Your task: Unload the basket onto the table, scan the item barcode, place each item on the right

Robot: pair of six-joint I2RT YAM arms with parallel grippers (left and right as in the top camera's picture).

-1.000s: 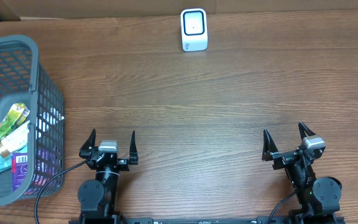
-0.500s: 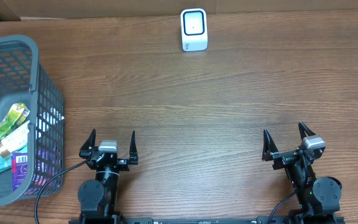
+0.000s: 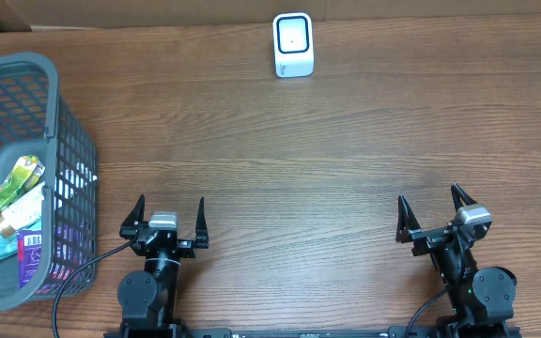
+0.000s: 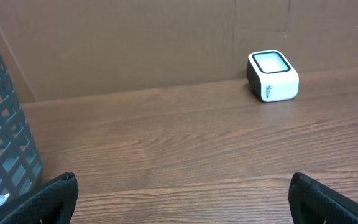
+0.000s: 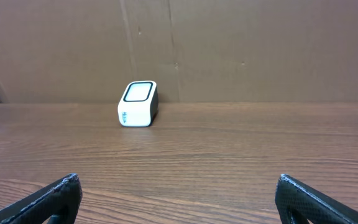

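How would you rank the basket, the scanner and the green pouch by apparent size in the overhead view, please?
1. basket, by far the largest.
2 and 3. scanner and green pouch: they look about alike, too close to rank.

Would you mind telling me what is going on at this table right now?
Nothing is being handled yet. Both arms sit at the near edge of the table, the left fingers and the right fingers spread open and empty. The packaged items to be scanned lie in the grey basket at the left. The white barcode scanner stands alone at the far edge. No item has been picked up or brought to it.
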